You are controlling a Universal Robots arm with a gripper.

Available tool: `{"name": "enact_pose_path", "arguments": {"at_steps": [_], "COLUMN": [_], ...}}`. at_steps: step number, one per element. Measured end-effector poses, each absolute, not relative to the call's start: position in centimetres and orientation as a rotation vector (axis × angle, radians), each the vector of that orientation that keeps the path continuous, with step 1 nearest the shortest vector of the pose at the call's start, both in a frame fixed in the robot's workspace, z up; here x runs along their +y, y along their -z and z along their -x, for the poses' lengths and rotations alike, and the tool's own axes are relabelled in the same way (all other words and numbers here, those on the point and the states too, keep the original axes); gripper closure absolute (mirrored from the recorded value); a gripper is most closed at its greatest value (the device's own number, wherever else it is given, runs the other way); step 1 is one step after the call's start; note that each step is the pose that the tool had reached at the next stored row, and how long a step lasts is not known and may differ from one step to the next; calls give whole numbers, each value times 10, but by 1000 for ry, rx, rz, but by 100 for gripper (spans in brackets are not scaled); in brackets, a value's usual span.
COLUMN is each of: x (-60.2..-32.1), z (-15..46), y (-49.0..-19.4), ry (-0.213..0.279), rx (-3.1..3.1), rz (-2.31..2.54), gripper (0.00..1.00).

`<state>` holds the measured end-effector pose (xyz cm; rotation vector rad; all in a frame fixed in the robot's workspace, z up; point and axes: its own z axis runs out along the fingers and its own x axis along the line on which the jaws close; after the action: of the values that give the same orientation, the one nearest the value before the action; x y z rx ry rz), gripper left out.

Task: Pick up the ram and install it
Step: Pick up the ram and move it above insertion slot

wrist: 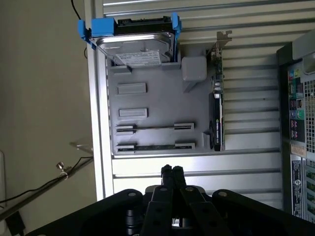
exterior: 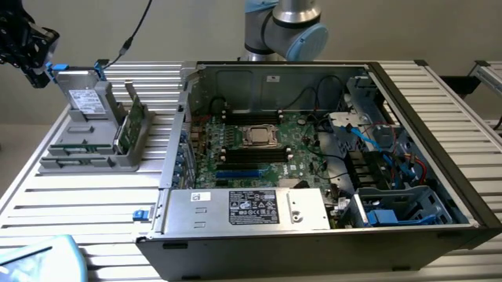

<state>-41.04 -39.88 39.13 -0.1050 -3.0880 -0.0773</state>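
Black claw (exterior: 30,50) hangs at the exterior view's upper left, off the table's (exterior: 86,205) edge and above the holder's far end. In the wrist view the claw (wrist: 172,170) has its fingers pressed together, with nothing between them.

Grey holder (exterior: 94,161) sits on the table at the exterior view's left. The drive (exterior: 82,97) stands at its back and the ram (exterior: 77,148) is on edge in the low front slots. The card (exterior: 135,124) stands upright along its side nearest the case.

Wrist view:
- The ram (wrist: 153,147) reads as a thin dark-green line in the slot nearest the claw.
- A second thin line lies in the next slot. I cannot tell whether that is another stick.
- The drive (wrist: 138,46) is beyond, and the card (wrist: 216,113) is off to one side.

Case (exterior: 314,252) lies open in the centre and right. The board (exterior: 302,138) is exposed, with black memory slots (exterior: 251,117) beside the processor.

Judgement: this is the approach stage and the ram is untouched.
- The stick is thin, so the fingers should part only a little.
- They should line up across its flat faces and come down mid-length, between the end clips.
- The descent should stay clear of the card.
- A square, centred grip should keep it from tilting on the lift.
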Motion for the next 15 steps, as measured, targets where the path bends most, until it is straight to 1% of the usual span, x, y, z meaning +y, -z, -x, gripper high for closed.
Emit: {"name": "enact_pose_path", "arguments": {"at_steps": [6,15], "x": [-399,-399], "z": [411,411], "y": [-391,-391], "ry": [77,72], "rx": [-3088,-3086], "rz": [96,-81], "gripper": [89,89]}}
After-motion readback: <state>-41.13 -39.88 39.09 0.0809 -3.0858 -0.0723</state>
